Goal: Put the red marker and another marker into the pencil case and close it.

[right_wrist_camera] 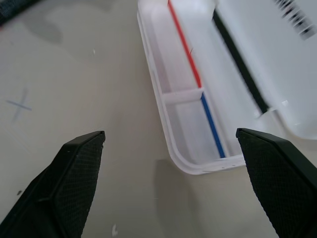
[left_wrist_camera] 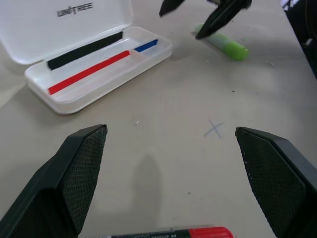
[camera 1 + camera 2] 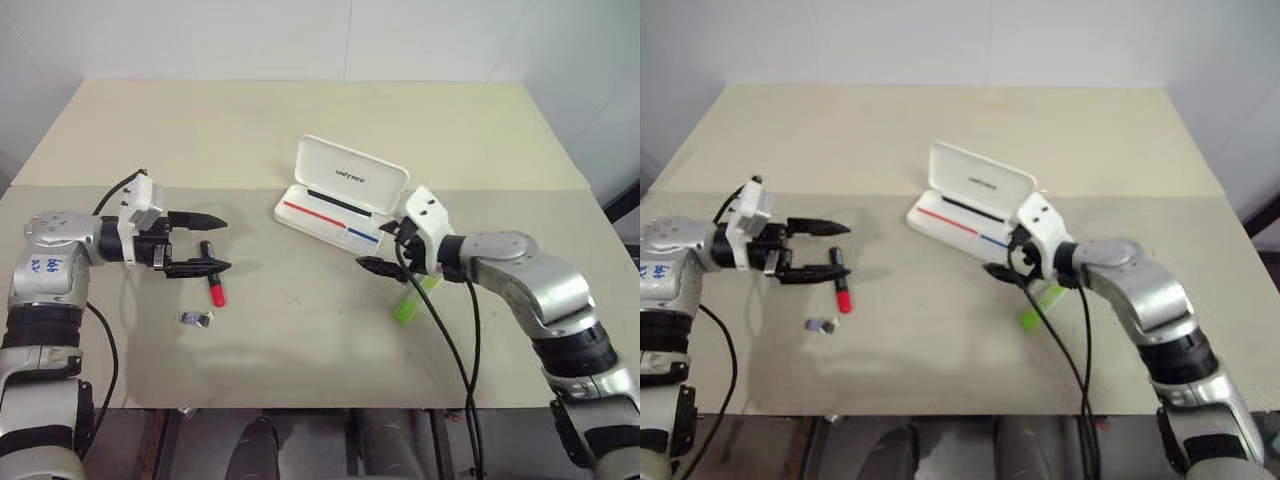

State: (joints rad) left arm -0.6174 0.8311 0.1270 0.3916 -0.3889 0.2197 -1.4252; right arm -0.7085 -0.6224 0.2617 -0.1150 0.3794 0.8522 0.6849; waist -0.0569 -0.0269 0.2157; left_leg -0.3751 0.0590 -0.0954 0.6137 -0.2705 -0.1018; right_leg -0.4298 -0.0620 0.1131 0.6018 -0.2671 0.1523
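Setting: beige table [image 3: 300, 110] against pale walls, with a faint pencilled cross near its middle.
Left gripper [image 3: 205, 243]: jaws spread wide and empty, hung just over the black end of the marker, pointing toward the table's centre.
Right gripper [image 3: 385, 250]: jaws also wide apart, nothing held, poised at the case's near right corner and above the highlighter.
Red marker [image 3: 212, 277]: lay flat toward the table's left side, red cap toward the front edge, barrel partly under the left fingers.
Highlighter [image 3: 408, 304]: light green, lay right of centre, about level with the pencilled cross, partly hidden by the right wrist.
Case [image 3: 330, 222]: stood open near the table's centre, lid raised toward the back edge, tray empty but for its red-and-blue line and a black strip.
Clip [image 3: 196, 318]: small grey piece just in front of the marker.
Risk, left: fingers looked roughly crosswise to the barrel; closing so could roll the marker away or knock the clip.
Risk, right: reaching down for the highlighter, the wrist might nudge the light case or tip its lid.
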